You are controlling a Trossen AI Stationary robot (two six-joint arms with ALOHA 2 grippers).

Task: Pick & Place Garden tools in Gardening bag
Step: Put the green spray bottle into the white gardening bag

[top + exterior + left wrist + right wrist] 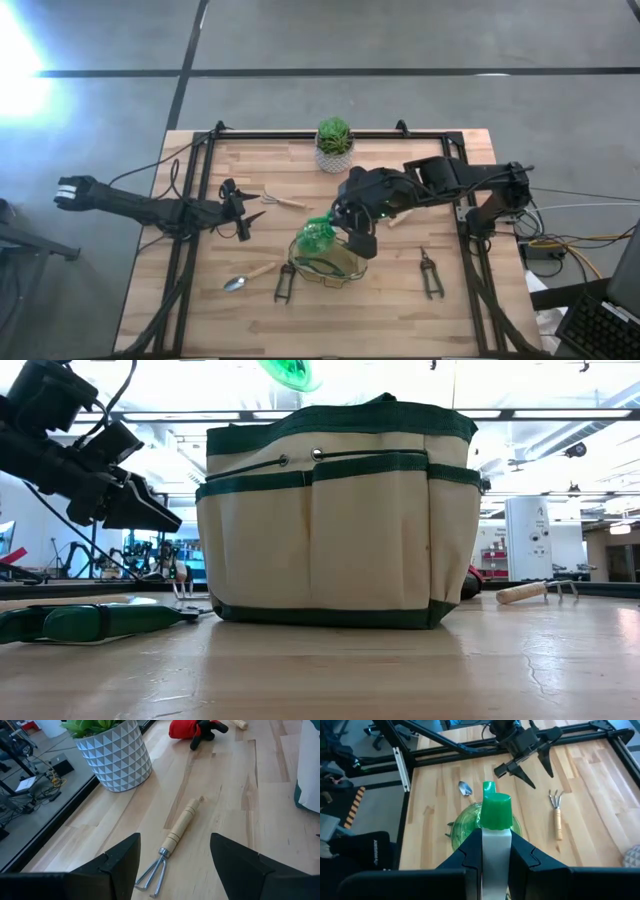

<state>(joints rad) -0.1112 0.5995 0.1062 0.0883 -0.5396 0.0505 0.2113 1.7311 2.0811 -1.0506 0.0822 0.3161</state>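
1. The right gripper (345, 232) is hovering at the centre of the overhead picture, just above the bag (330, 262), and its fingers are clamping the white neck of the spray bottle (492, 820) just below the green cap.
2. The bottle's round green body is hanging at the bag's upper left edge in the overhead picture, and is peeking in at the top centre of the table-level picture above the bag (340, 510).
3. The left gripper (243, 205) is waiting left of centre in the overhead picture, with its fingers (120, 865) spread wide and holding nothing.
4. The rake (170, 845) is lying flat on the table (200, 310) just ahead of those open fingers, with its prongs pointing toward them.
5. The potted plant (334, 145) is standing at the upper centre of the overhead picture, near the table's far edge.
6. The trowel (248, 276) is resting at lower left of the bag, and one pair of shears (285, 283) is lying just beside the bag's left side.
7. The second shears (430, 273) are lying to the bag's right, well apart from it.
8. A red item (192, 729) is sitting at the top of the left wrist picture, beyond the rake.
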